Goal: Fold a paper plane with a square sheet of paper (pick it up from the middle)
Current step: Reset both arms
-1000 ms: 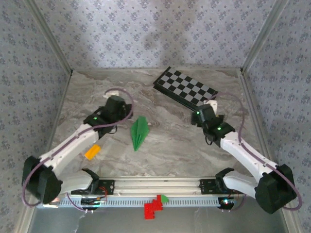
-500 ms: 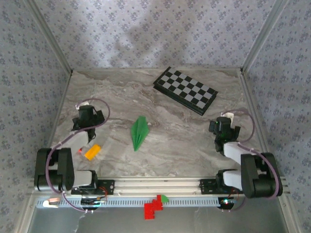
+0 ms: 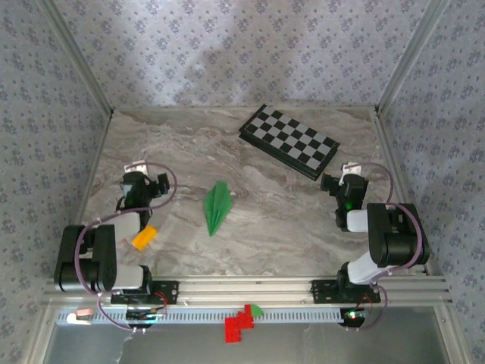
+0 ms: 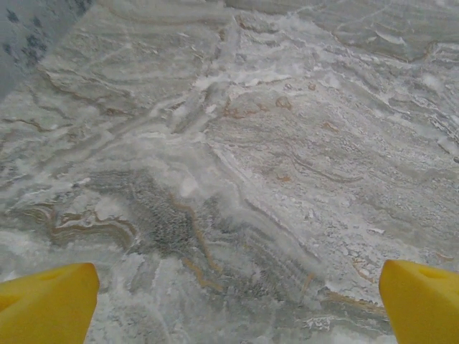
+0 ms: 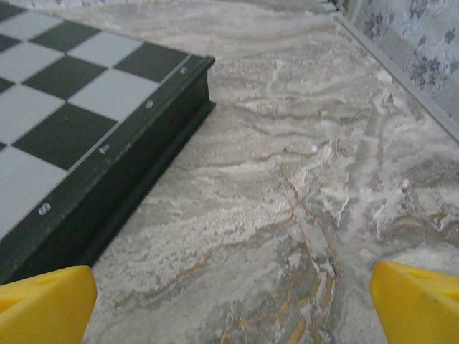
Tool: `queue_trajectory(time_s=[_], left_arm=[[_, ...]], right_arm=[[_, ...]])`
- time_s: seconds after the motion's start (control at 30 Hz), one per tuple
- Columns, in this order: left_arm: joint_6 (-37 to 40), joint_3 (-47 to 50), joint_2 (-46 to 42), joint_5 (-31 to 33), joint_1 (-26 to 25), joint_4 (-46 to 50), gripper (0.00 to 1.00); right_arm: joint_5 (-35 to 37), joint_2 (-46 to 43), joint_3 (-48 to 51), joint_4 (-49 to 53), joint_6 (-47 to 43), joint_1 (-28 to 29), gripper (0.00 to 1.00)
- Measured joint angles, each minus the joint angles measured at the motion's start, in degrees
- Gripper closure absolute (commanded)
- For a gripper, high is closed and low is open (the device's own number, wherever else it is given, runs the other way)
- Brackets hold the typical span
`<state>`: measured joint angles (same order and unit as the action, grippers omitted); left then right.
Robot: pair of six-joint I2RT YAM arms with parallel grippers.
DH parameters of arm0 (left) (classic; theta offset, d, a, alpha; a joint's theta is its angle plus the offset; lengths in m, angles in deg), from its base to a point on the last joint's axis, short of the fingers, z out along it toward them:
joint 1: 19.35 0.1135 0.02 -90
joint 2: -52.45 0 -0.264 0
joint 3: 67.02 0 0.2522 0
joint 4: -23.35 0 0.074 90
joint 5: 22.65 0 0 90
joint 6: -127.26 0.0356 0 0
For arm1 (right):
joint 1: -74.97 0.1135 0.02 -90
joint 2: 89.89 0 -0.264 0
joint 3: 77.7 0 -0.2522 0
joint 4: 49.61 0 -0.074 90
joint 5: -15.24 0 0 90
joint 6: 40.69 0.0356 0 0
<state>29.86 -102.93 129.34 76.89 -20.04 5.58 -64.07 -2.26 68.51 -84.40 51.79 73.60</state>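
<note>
Left wrist view: the left gripper (image 4: 235,304) is spread wide over bare surface (image 4: 237,143), pinching nothing. The right gripper (image 5: 229,304) is equally spread, with the checkerboard (image 5: 72,107) close at its 10 o'clock. In the top view the plane (image 3: 217,206) lies folded mid-surface, at 4 o'clock from the left gripper and 8 o'clock from the right, apart from both. Likely risks: unpressed creases may spring open, a careless reach could crush or skid the light plane, and the right arm could clip the checkerboard.
</note>
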Motion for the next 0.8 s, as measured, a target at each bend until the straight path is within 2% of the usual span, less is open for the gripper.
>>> queue_trajectory(time_s=[0.1,0.2,0.3,0.8], left_arm=[[1.6,0.7,2.0,0.5,0.0,-4.8,0.00],[3.0,0.8,8.2,0.2,0.0,-12.3,0.00],[3.9,0.3,11.6,-1.3,0.4,-12.2,0.01],[4.6,0.2,11.7,-2.7,0.7,-13.7,0.01]], right_arm=[[0.6,0.0,0.0,-0.7,-0.5,0.6,0.00],[1.1,0.0,0.0,-1.0,-0.8,1.4,0.00],[1.5,0.0,0.0,-1.0,-1.0,1.5,0.00],[1.9,0.0,0.0,-1.0,-1.7,1.5,0.00]])
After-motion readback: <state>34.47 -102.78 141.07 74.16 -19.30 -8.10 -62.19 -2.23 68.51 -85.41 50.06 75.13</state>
